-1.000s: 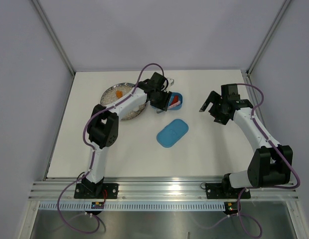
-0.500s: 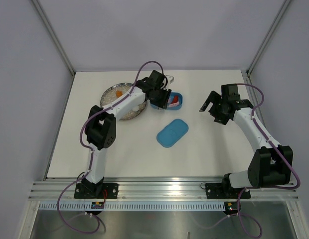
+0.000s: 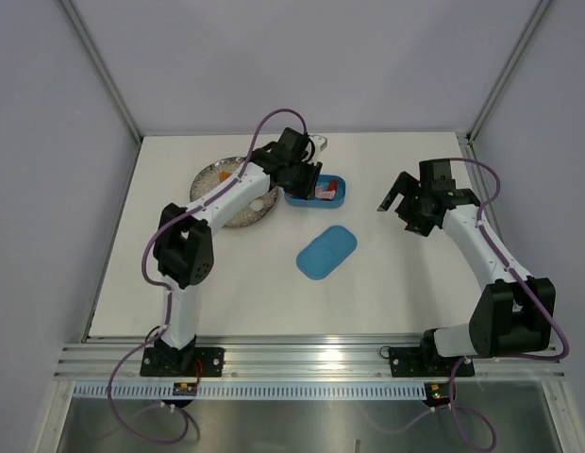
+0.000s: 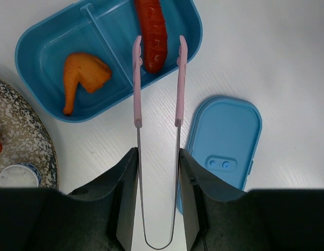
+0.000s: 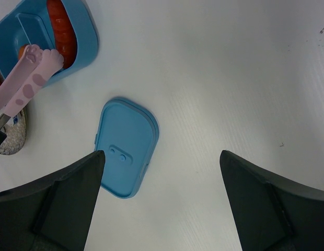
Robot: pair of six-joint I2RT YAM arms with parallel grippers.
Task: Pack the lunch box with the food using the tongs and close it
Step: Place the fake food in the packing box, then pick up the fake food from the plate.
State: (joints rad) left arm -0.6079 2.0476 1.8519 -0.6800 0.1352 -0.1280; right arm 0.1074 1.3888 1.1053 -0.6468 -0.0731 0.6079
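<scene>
Left gripper and tongs — a little farther back-left, lunch box less covered

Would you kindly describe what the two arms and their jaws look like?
The left arm and right arm match: white tubular links joined by bulky black joint housings, each on a black base plate. A purple cable loops loosely along each arm. The jaws are plain black, broad and wedge-shaped, with no markings I can see.

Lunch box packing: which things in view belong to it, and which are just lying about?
Job: lunch box, lid, tongs held by left pincer, red piece and orange piece in the box, white piece, speckled plate of food.
Lying about: right pincer, open and empty.
</scene>
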